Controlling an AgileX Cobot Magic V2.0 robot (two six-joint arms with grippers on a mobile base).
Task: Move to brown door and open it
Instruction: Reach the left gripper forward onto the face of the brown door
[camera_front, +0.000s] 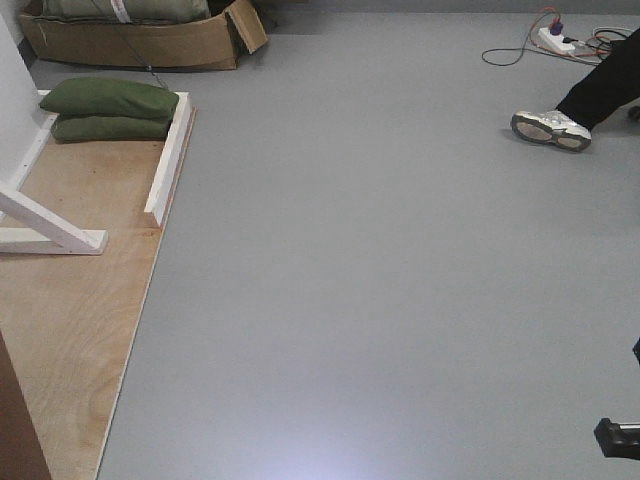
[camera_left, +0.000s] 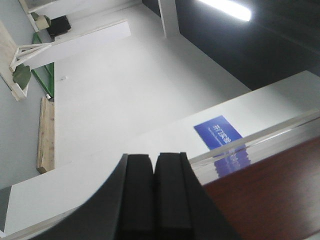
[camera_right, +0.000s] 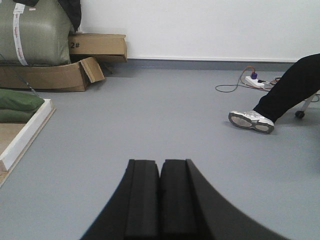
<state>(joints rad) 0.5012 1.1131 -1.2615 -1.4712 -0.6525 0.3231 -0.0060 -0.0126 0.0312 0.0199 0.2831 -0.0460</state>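
Brown door (camera_left: 270, 200): glossy reddish-brown surface fills the lower right of the left wrist view, close to the arm, with a pale frame strip along its edge and a blue sign (camera_left: 217, 132) on the white wall beyond. No handle plate shows in any view. In the front view a dark brown sliver (camera_front: 18, 420) at the near left corner is probably the same door's edge, so the door stands to the near left of the base, not ahead of it.

Left gripper (camera_left: 154, 165): jaws pressed together, nothing between them. Right gripper (camera_right: 160, 167): jaws likewise closed and empty, pointing out over open grey floor.

Ahead and left: plywood platform (camera_front: 70, 300) with a white timber brace (camera_front: 50, 225), two green sandbags (camera_front: 108, 100) at its far end, a cardboard box (camera_front: 130, 45) behind them. Far right: a seated person's shoe (camera_front: 550, 128) and a power strip (camera_front: 556, 40) with trailing cables, well apart from the robot.

Step in hand, as judged: swinging the door open with the left arm. The base is beside the door, but its front camera faces away along the floor.

Next move calls for the left arm to keep pushing the door open on the near left, jaws shut and base still. The plywood edge lies on that side and needs watching.
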